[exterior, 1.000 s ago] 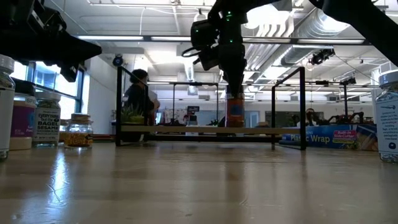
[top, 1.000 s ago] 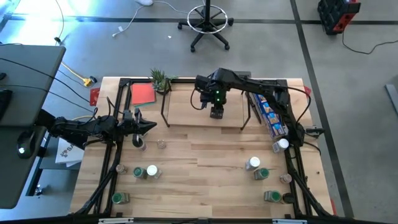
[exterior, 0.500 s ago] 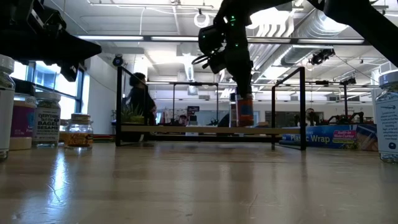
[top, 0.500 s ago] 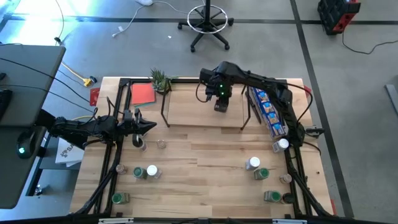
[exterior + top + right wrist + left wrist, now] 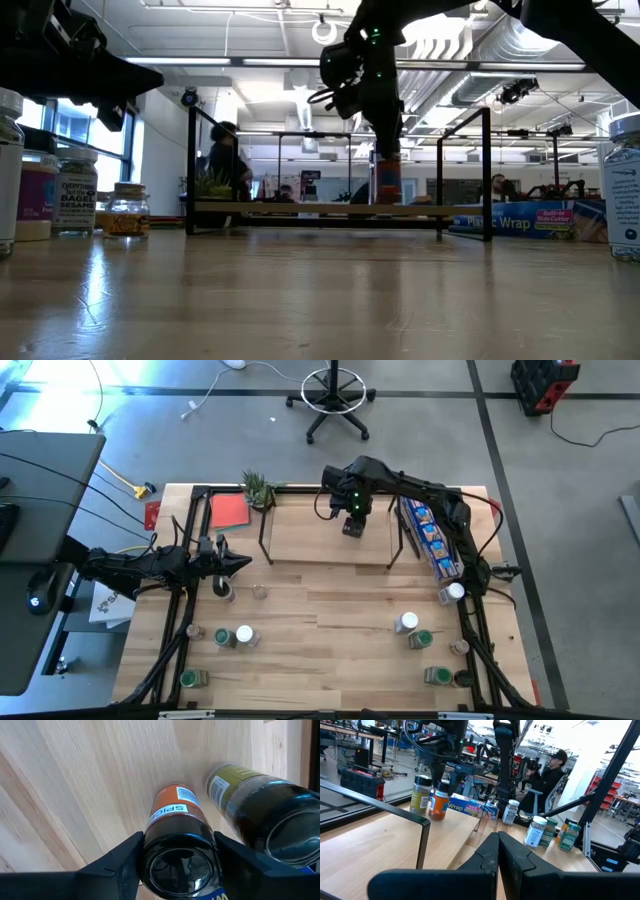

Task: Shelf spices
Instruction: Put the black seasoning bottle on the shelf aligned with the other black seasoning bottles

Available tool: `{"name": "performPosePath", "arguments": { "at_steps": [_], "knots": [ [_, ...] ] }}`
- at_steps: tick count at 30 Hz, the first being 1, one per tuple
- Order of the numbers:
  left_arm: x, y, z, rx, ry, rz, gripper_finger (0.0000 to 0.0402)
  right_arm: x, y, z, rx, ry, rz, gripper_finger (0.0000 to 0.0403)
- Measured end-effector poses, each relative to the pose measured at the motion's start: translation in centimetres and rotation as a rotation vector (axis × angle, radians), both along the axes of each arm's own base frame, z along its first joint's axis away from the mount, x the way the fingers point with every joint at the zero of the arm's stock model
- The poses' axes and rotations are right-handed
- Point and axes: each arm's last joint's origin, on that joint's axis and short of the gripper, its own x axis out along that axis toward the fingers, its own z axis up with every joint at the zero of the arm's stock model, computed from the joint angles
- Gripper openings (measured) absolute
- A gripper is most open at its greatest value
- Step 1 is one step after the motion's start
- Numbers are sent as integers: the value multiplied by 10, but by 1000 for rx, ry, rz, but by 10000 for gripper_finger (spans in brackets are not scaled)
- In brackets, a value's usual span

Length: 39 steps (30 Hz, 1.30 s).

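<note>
I see right gripper [image 5: 175, 865] fingers flanking orange spice jar [image 5: 175, 810] on shelf [image 5: 300, 535], grip unclear; retreat could topple it against neighbouring jar [image 5: 250, 795]; left gripper [image 5: 497, 851] closed, empty

Desk [image 5: 320, 610], light wood, black frame along its edges. Far middle: shelf [image 5: 300, 535], a wooden board in black wire, carrying two jars [image 5: 175, 815] side by side. Far left corner: red card [image 5: 229, 510], small plant [image 5: 257, 488]. Far right edge: blue box [image 5: 432, 540]. Loose spice jars [image 5: 243, 636] stand near the left and right edges.
</note>
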Motion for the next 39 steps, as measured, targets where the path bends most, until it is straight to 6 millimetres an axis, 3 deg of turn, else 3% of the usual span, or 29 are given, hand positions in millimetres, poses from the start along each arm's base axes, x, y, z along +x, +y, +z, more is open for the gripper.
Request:
{"name": "performPosePath", "arguments": {
  "at_steps": [39],
  "knots": [
    [0, 0, 0, 0, 0, 0, 1, 3, -2, 0, -40, -22, -49, 229]
  ]
}}
